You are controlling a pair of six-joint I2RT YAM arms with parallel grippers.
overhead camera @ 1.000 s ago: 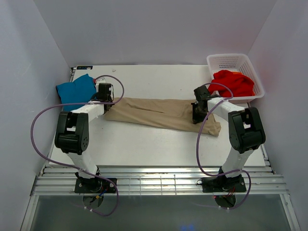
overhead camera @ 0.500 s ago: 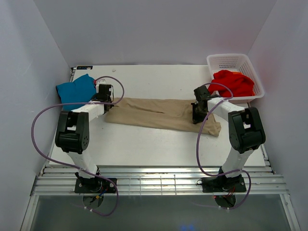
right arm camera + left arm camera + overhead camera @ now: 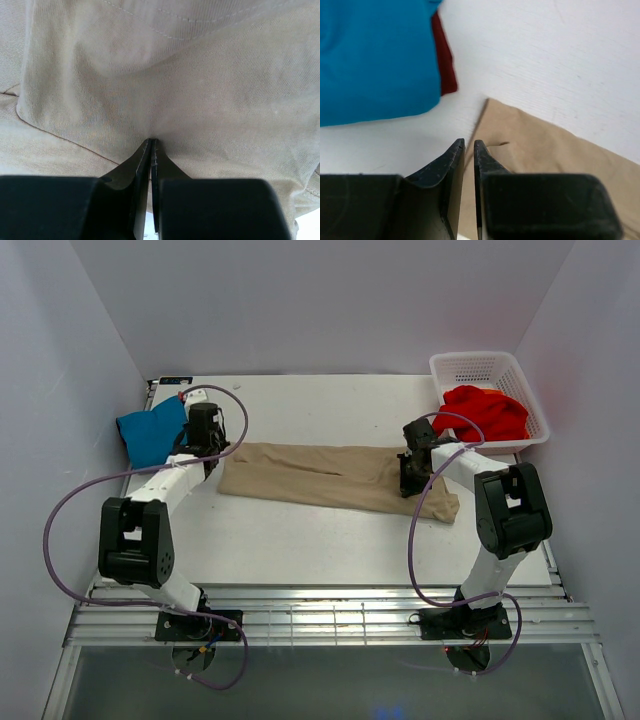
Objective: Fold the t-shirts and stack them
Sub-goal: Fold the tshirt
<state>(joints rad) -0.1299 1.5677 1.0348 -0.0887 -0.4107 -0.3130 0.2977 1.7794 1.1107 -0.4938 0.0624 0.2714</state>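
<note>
Cloth of the tan-beige trousers (image 3: pixel 320 475) — spread across the table (image 3: pixel 300 535) — is pinched near its right end by the right gripper (image 3: pixel 151 142). The left gripper (image 3: pixel 469 145), fingers nearly together on nothing, is held just beside the teal-blue t-shirt (image 3: pixel 150 435).

I work on a white table (image 3: pixel 300 540) with a faintly grained top. Plain pale walls close it in: a back wall (image 3: pixel 320 310) beyond its far edge, a left wall (image 3: pixel 50 390) and a right wall (image 3: pixel 600 390) along its sides. Soft, even light falls over it. A ribbed metal strip (image 3: pixel 330 618) runs along its near edge, with a dark glossy panel (image 3: pixel 330 680) just past that.
</note>
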